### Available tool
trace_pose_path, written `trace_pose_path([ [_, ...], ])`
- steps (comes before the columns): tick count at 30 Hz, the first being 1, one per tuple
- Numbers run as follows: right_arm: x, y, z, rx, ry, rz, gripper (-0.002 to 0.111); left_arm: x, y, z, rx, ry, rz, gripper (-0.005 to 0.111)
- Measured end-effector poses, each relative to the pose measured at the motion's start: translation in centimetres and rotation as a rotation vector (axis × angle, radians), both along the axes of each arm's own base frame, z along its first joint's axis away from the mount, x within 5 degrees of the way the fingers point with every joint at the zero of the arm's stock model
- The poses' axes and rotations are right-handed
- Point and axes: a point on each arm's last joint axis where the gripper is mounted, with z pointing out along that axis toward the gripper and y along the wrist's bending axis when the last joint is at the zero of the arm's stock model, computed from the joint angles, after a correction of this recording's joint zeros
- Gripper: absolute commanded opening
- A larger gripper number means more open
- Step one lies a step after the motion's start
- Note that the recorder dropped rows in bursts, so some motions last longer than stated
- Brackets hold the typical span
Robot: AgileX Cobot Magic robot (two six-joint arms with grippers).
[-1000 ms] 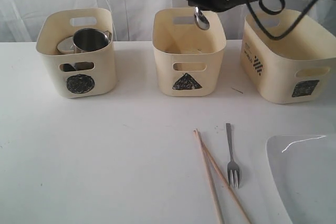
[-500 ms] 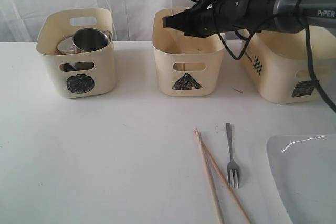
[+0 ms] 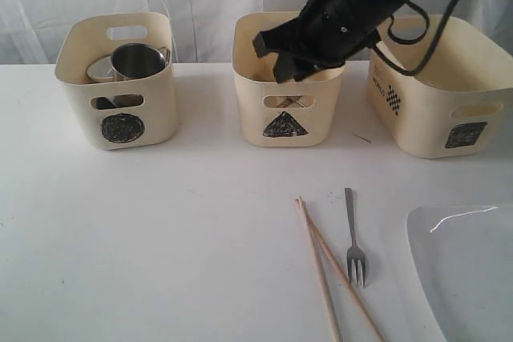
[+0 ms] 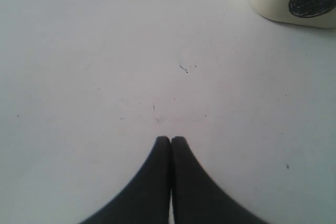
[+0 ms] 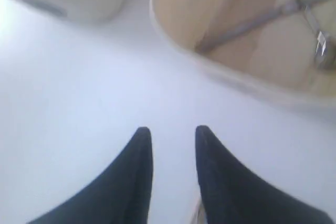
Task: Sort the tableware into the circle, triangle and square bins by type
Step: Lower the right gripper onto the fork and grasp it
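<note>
The unsorted things lie nearest on the table [image 3: 160,230]. These are the large white plate [image 3: 469,270] at the right corner, the wooden chopsticks [image 3: 333,274] and the fork [image 3: 353,238], its tines toward the near edge. One chopstick runs just beside the tines; I cannot tell whether they touch.

Farther back, the left fingers [image 4: 170,141] are pressed together on nothing, over bare table near the circle bin [image 3: 120,90], which holds the steel mugs [image 3: 138,60]. In the same row stand the triangle bin [image 3: 288,114] in the middle and the wider square bin [image 3: 441,98] to the right. The right fingers [image 5: 148,142] hang over the triangle bin's front rim, parted about a quarter and empty. Cutlery [image 5: 247,24] lies inside that bin.

This looks like the turn toward the next pick, probably the fork or the chopsticks, which belong with that cutlery. The right arm should rise clear of the rim before swinging forward, so the light tub is not dragged. It should then close across the fork's handle at its far end, away from the tines, so the chopstick is not nudged. The arm's cable [image 3: 417,34] loops low near the square bin and could catch its rim.
</note>
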Motion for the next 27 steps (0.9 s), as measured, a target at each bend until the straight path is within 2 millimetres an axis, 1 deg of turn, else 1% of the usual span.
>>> trace_pose_path([
  [2, -1.8, -0.2, -0.3, -0.025, 0.145, 0.048, 0.028, 0.0, 0.0, 0.0, 0.000, 0.000, 0.000, 0.000],
  [5, -3.5, -0.3, -2.2, -0.049, 0.319, 0.061, 0.026, 0.0, 0.0, 0.0, 0.000, 0.000, 0.000, 0.000],
  [10, -6.5, 0.0, -7.2, -0.083, 0.552, -0.009, 0.026, 0.0, 0.0, 0.0, 0.000, 0.000, 0.000, 0.000],
  [13, -7.7, 0.6, -9.6, -0.085, 0.586, -0.086, 0.026, 0.0, 0.0, 0.0, 0.000, 0.000, 0.000, 0.000],
  [17, -8.3, 0.8, -11.7, -0.073, 0.549, -0.173, 0.026, 0.0, 0.0, 0.0, 0.000, 0.000, 0.000, 0.000],
  [22, -7.6, -0.1, -12.6, -0.127, 0.438, -0.272, 0.026, 0.0, 0.0, 0.0, 0.000, 0.000, 0.000, 0.000],
  [27, -7.6, -0.9, -12.9, -0.182, 0.440, -0.391, 0.030, 0.0, 0.0, 0.0, 0.000, 0.000, 0.000, 0.000],
])
